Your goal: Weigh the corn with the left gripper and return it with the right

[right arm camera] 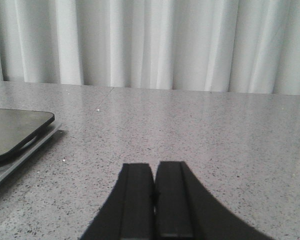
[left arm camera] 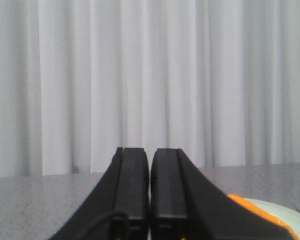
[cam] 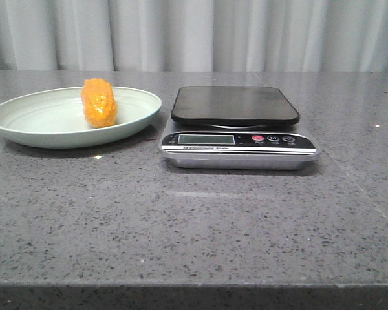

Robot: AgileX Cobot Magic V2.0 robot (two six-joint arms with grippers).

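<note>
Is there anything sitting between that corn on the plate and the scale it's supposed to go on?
Nothing visible. The glossy orange-yellow corn cob lies on the pale green plate, and only the plate's low rim and bare grey stone tabletop separate it from the black-topped silver scale, whose platform holds nothing.

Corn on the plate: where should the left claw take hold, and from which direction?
Grip the corn across its middle, coming down from above. It lies on its side in the shallow green plate, long axis running front to back, so the fingers would close on its left and right flanks. The raised rim likely blocks a low sideways approach. The left claw is shut, so open it first.
</note>
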